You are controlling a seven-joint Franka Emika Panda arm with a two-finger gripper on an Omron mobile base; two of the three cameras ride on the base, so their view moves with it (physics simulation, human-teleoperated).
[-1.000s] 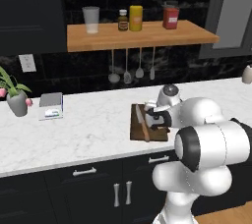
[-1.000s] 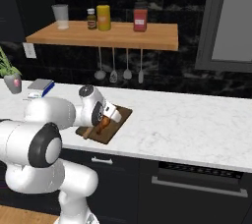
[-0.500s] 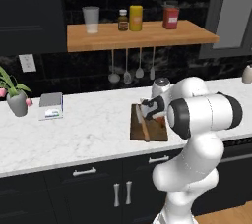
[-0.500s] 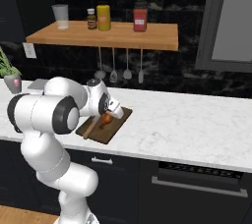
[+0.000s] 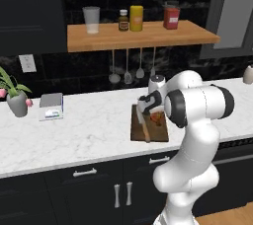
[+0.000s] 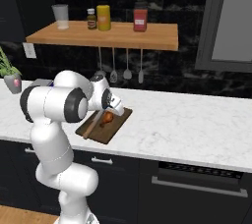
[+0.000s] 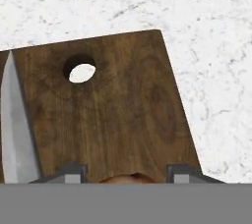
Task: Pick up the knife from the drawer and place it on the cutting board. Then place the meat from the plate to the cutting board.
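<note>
The dark brown cutting board (image 5: 159, 132) (image 6: 112, 130) (image 7: 123, 100) lies on the white marble counter. The knife (image 5: 145, 129) (image 6: 90, 128) rests along its left side, and its silver blade (image 7: 15, 134) shows in the hand view. The orange-brown meat (image 5: 158, 118) (image 6: 107, 117) (image 7: 129, 178) lies on the board beside the knife. My gripper (image 5: 151, 112) (image 6: 111, 111) (image 7: 127, 173) is right over the meat, one fingertip on each side of it. Whether the fingertips (image 7: 74, 171) press on it is hidden at the frame's edge. The plate is out of view.
An orange wooden shelf (image 5: 141, 35) with a glass, jars and hanging ladles runs above the counter. A potted plant (image 5: 17, 99) and a small box (image 5: 51, 106) stand at the left. Black drawer fronts (image 5: 85, 172) sit shut below the counter.
The arm's elbow and shoulder have swung upward and back while the hand stayed low over the board. The meat has stayed at nearly the same spot on the board.
</note>
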